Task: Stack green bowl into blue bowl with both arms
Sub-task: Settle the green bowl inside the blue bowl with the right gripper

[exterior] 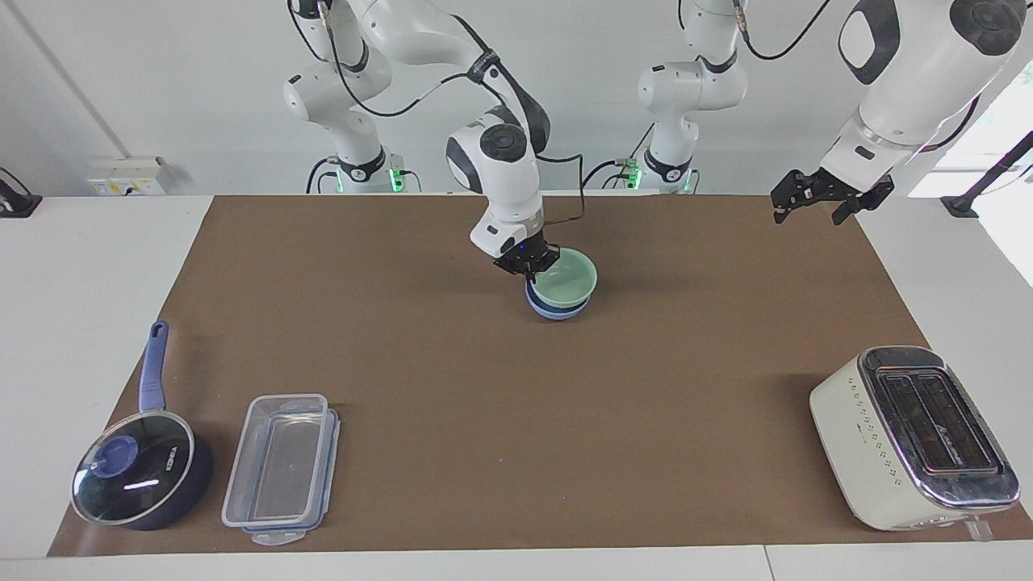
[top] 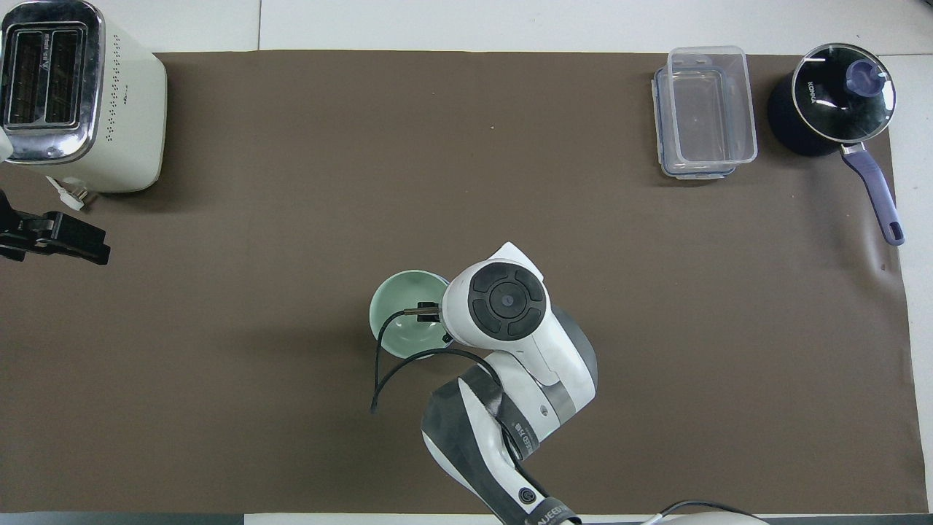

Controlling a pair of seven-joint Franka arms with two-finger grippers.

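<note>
Toaster (exterior: 912, 436), clear container (exterior: 281, 470) and lidded saucepan (exterior: 141, 468) on mat.

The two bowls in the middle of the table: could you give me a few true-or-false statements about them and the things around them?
1. The green bowl sits inside the blue bowl. True.
2. The right gripper is shut on the green bowl's rim. True.
3. The left gripper holds the blue bowl. False: it is open, empty, and up in the air near the left arm's end of the table.
4. The toaster stands beside the saucepan. False: they are at different ends of the table; the clear container is beside the saucepan.
</note>
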